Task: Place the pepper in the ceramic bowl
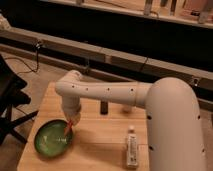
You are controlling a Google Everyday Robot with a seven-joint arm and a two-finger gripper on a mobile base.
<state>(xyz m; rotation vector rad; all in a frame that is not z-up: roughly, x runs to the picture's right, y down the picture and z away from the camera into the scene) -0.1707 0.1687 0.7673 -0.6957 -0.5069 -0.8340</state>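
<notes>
Across the pale wooden table reaches the bulky white robot arm; near left sits the round glossy green ceramic bowl. Over its right rim the gripper pinches the slim red-orange pepper.

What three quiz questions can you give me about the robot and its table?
1. True or false: the small slim red-orange pepper lies next to the white tube.
2. The robot's claw is over: A) the right rim of the round glossy green ceramic bowl; B) the small dark cylinder; C) the floor.
3. Fill in: the bowl sits on a light ____ table.
Key: 1 false, it is at the claw's tip; 2 A; 3 wooden.
</notes>
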